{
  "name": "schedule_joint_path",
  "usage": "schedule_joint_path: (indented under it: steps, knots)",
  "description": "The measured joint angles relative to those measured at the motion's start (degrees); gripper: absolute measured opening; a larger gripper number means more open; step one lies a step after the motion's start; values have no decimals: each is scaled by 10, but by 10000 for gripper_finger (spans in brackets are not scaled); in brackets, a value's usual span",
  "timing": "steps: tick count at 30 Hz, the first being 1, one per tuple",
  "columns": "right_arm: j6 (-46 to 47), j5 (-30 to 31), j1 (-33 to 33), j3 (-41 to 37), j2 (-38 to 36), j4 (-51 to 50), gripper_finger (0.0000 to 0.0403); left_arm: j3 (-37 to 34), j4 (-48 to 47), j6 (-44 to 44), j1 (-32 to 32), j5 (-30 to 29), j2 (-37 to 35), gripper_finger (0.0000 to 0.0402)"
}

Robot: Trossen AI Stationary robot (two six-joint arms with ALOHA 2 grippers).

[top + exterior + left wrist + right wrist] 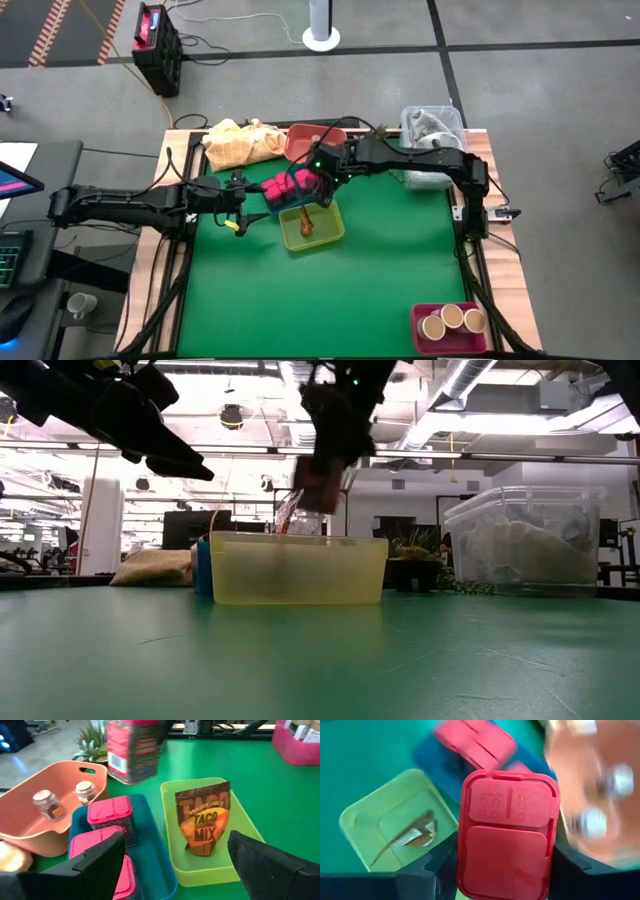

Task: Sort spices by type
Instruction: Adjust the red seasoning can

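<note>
My right gripper [322,182] [505,870] is shut on a pink-lidded spice tin [507,835] [132,750] and hangs over the meeting edges of the blue bin [272,200] and the yellow-green bin [312,228]. Other pink-lidded tins [110,815] stand in the blue bin. A brown taco-mix packet [202,820] leans upright in the yellow-green bin. Two small grey-capped jars [47,802] sit in the salmon bin [310,140]. Tan round jars [452,320] fill a pink bin. My left gripper [237,207] [175,870] is open, just left of the blue bin. My right gripper pinches the spice tin between its two fingers [440,865] on two opposite side walls just below the pink lid [470,845], coming from above and pointing down. The tin [315,490] is lifted clear and roughly upright above the bins.
A yellow cloth [240,142] and a spiky green plant [92,740] lie at the far edge. A clear lidded tub [432,125] stands at the far right corner. The pink bin [425,335] sits at the near right corner. Bare green mat [330,300] covers the near half.
</note>
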Motion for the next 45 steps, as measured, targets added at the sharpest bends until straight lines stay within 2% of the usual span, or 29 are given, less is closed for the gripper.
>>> schedule_joint_path:
  steps: [6, 11, 15, 22, 29, 36, 45]
  knots:
    - [-267, -1, 23, 0, 0, 96, 243, 0, -2, 4, 0, -43, 0, 338]
    - [-390, -14, 22, 0, 0, 158, 244, 0, -34, -29, 0, -62, 0, 338]
    - [-416, -72, 14, 0, 21, 176, 244, 0, -65, -57, 0, -106, -3, 338]
    - [-463, -88, 6, -1, 75, 168, 244, 0, -86, -83, 0, -157, -51, 338]
    - [-505, -86, 8, -1, 94, 163, 244, 0, -94, -107, 0, -160, -83, 338]
    - [-549, -87, -2, -1, 94, 151, 244, 0, -94, -113, 0, -160, -84, 338]
    - [-551, -107, -7, 1, 101, 143, 244, 0, -94, -127, 0, -160, -84, 338]
